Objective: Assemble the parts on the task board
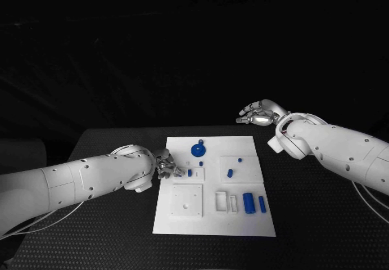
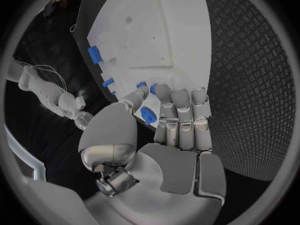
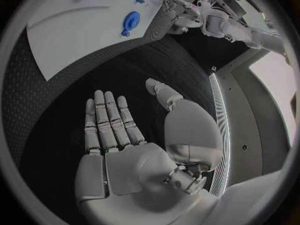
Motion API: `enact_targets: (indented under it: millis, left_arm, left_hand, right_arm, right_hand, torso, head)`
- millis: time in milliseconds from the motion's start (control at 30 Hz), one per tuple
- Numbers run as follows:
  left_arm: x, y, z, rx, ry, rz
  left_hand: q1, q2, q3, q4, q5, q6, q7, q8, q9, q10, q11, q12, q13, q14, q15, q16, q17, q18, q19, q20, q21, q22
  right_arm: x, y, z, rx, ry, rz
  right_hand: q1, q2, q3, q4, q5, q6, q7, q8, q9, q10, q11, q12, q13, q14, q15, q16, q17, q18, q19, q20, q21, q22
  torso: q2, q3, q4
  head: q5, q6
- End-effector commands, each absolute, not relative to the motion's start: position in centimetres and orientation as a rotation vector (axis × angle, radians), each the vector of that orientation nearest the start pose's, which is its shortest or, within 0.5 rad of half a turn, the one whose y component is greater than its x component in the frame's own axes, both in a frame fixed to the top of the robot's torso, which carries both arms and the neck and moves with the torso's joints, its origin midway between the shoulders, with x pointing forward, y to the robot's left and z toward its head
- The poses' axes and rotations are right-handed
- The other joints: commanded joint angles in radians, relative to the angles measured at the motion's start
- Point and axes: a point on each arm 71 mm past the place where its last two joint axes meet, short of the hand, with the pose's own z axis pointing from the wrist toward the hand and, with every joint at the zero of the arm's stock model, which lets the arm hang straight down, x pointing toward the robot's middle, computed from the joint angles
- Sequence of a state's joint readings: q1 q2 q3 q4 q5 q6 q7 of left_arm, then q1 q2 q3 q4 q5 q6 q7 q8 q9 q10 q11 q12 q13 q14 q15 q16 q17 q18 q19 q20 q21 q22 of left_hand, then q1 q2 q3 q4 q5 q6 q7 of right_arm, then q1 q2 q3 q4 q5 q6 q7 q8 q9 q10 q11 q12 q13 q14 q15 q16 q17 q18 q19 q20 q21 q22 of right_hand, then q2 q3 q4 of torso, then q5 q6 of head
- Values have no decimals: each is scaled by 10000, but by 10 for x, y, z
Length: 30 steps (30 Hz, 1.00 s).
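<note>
Hovering at task board (image 1: pixel 212 225) left edge, left hand (image 1: pixel 167 167) fingers apart, right hand (image 1: pixel 258 114) spread, holding nothing, beyond far edge.

Black table (image 1: pixel 105 236); white task board (image 1: pixel 212 224) on it

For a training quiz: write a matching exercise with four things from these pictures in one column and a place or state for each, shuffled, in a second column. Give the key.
Things:
1. left hand
2. right hand
3. round blue part
4. two blue cylinders

Places or states:
A. lying side by side at the task board's near right
B. open, held off the board past its far right corner
C. at the board's left edge
D. on the board's far end

Pairs: 1-C, 2-B, 3-D, 4-A
</note>
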<state>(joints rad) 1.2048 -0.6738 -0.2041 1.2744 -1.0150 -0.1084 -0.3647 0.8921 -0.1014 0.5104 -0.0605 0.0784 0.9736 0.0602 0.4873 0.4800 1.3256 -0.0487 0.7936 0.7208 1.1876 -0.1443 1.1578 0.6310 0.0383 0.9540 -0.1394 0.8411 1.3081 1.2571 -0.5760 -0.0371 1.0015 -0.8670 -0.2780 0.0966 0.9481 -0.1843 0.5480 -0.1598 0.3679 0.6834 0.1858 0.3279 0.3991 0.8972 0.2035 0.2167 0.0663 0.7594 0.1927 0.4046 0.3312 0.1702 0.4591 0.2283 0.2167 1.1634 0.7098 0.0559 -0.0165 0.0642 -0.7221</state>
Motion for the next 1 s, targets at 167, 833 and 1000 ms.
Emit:
enact_targets:
  millis: [167, 833, 1000]
  left_arm:
    - [498, 204, -288, -2821, 22215, -4336]
    - [497, 200, -289, -2599, 22330, -4570]
    - [497, 200, -288, -2721, 22196, -4705]
  left_hand:
    - [-9, 170, -30, -93, 55, 127, -18, -42, -14, -11, -47, 68, 10, 24, -34, -9, 22, -115, 51, -980, -54, 183]
    - [987, 1059, 215, -1286, 809, 254, -12, -98, 91, 125, -32, 50, -57, 75, 39, 23, 26, -149, 62, -945, -16, 200]
    - [1145, 1193, 262, -1565, 984, 290, -14, -109, 119, 171, -33, 38, -79, 101, 68, 28, 21, -154, 79, -923, -1, 197]
  right_arm:
    - [581, -220, -181, 3789, 16514, 8424]
    - [581, -219, -181, 3784, 16528, 8431]
    - [581, -219, -182, 3781, 16554, 8437]
  right_hand:
    - [101, -5, -10, 34, 36, -42, 555, 41, -17, 96, 2, -39, 13, 51, 48, -64, -15, -187, 12, -31, -57, 12]
    - [97, 2, -15, 35, 38, -40, 556, 43, -19, 109, 2, -60, 13, 54, 48, -67, -19, -187, 15, -31, -69, 22]
    - [96, 4, -16, 36, 39, -40, 556, 44, -20, 112, 2, -66, 13, 54, 48, -68, -20, -188, 16, -31, -72, 25]
  torso:
    - [11, 3, -13]
    - [-1, 10, -12]
    - [2, 13, -12]
  head:
    - [-32, -9]
    - [-51, -25]
    - [-48, -31]
